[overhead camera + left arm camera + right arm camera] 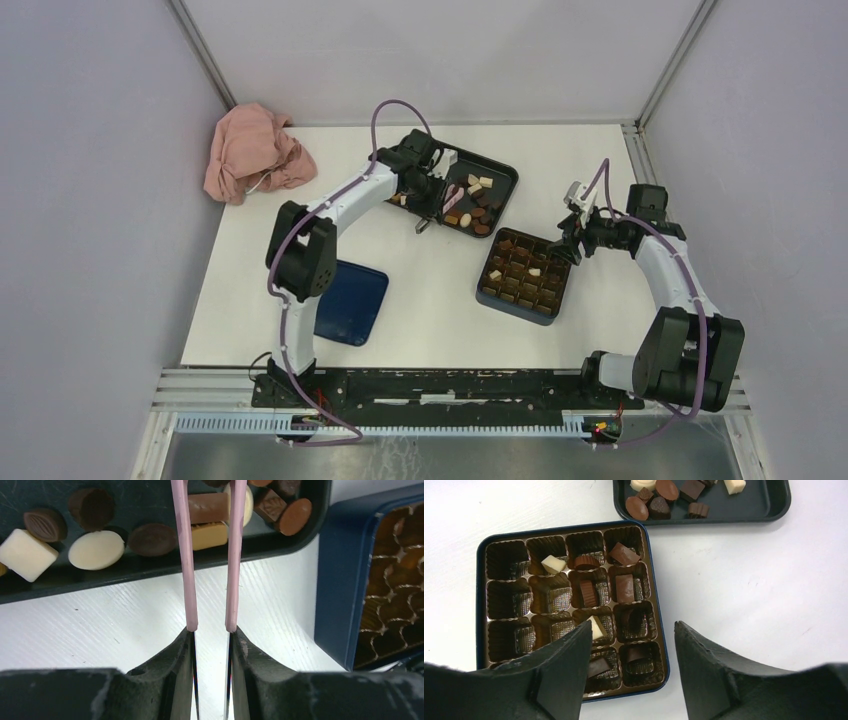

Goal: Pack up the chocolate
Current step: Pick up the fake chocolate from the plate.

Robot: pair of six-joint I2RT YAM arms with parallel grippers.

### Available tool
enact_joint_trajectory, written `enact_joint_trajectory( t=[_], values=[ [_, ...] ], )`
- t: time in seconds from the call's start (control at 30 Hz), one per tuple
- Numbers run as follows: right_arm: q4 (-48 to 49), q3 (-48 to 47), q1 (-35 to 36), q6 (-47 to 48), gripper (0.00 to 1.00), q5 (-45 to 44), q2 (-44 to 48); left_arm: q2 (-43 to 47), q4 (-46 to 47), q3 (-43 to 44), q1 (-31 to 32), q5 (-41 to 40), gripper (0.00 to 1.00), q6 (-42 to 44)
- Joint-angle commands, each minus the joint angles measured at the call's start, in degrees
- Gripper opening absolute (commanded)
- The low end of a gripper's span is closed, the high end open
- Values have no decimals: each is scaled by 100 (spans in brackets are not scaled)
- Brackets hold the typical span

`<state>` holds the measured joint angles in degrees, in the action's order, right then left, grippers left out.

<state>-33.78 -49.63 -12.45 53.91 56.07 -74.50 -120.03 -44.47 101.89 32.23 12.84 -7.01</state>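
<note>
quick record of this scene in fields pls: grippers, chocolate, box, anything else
left gripper: shut on pink tongs, tips over tray
right gripper: open, empty, at box edge
chocolate: most loose in tray, several in box cells
box: partly filled, many cells empty
lid: lying apart, left of box
cloth: far left corner

The top camera looks steeply down on the whole tabletop (pixel 430 300). Both wrist cameras sit close, each showing the box (pixel 504 597) and the tray (pixel 754 502) beside it.
</note>
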Motion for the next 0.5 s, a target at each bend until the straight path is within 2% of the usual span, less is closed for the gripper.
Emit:
enact_joint_trajectory(
  t=[0.0, 0.2, 0.3, 0.47],
  values=[
    [20, 179, -13, 559, 69, 248, 270, 738, 567, -359, -6, 446, 2, 28],
    [560, 678, 68, 1341, 83, 108, 381, 1115, 784, -868, 2, 540, 2, 15],
    [597, 506, 287, 1554, 84, -267, 153, 1264, 848, -1005, -6, 615, 2, -4],
    [538, -33, 510, 1378, 81, -912, -477, 1569, 918, -1233, -5, 654, 2, -4]
  ],
)
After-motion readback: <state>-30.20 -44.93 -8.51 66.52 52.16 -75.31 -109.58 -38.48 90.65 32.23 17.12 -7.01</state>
